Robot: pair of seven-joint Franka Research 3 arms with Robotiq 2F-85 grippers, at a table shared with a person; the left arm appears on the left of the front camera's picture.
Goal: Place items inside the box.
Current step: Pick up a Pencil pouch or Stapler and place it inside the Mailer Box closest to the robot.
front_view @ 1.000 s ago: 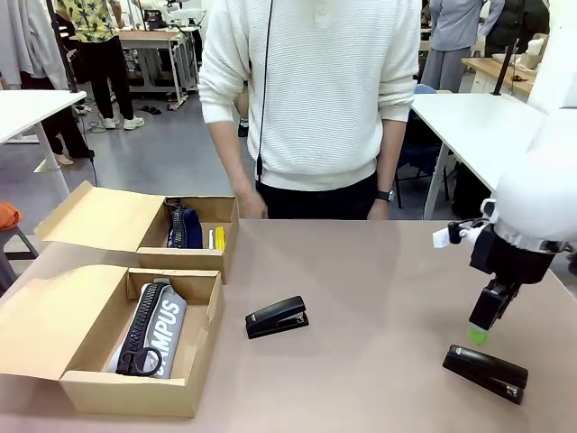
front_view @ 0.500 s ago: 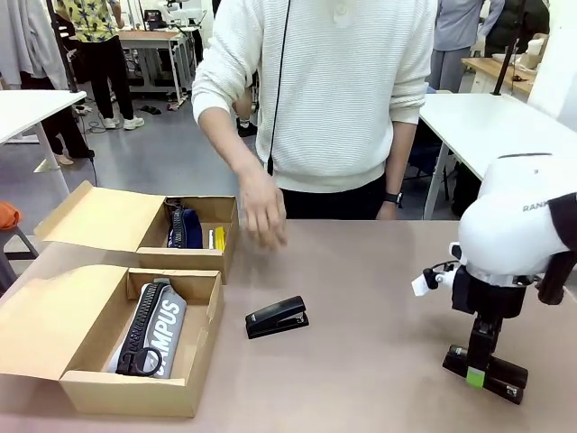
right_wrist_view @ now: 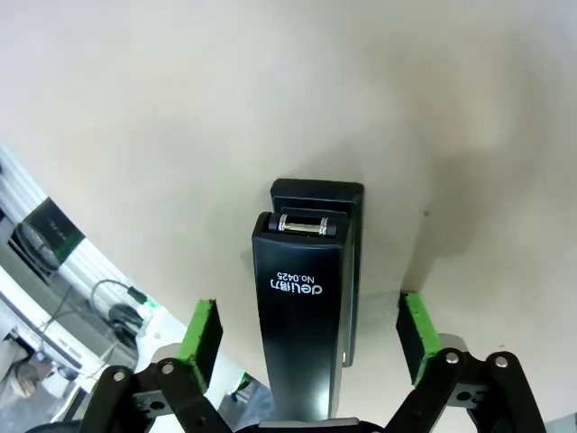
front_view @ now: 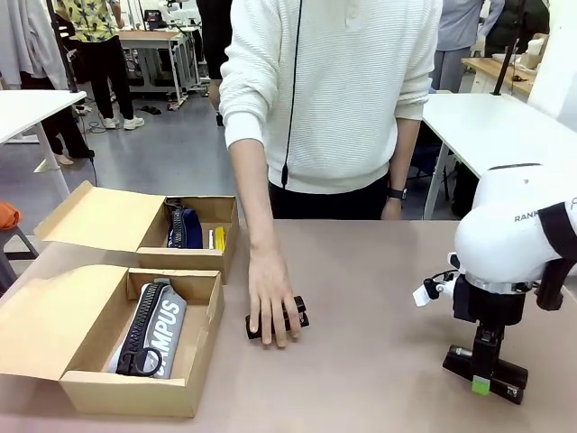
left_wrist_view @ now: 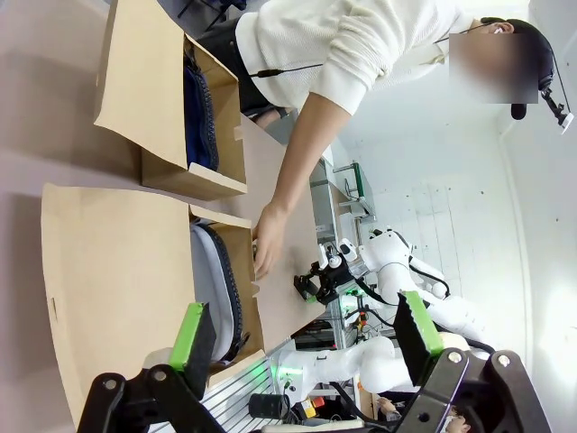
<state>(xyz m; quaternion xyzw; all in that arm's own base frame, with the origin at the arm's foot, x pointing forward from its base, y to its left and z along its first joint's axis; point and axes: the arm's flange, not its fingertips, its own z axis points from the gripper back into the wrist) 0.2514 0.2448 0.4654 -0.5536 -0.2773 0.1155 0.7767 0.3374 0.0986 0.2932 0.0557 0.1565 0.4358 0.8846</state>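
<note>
While right hand [right_wrist_view: 309,336] straddles stapler [right_wrist_view: 302,271], it gapes, clear both sides | left hand [left_wrist_view: 305,329]: spread wide, empty

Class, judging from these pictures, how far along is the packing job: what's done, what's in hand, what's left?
Done: the CAMPUS pouch lies in the near box. In hand: the right gripper, open, straddles the right stapler; the person's hand rests on the middle stapler. Left: both staplers are on the table, unboxed.
</note>
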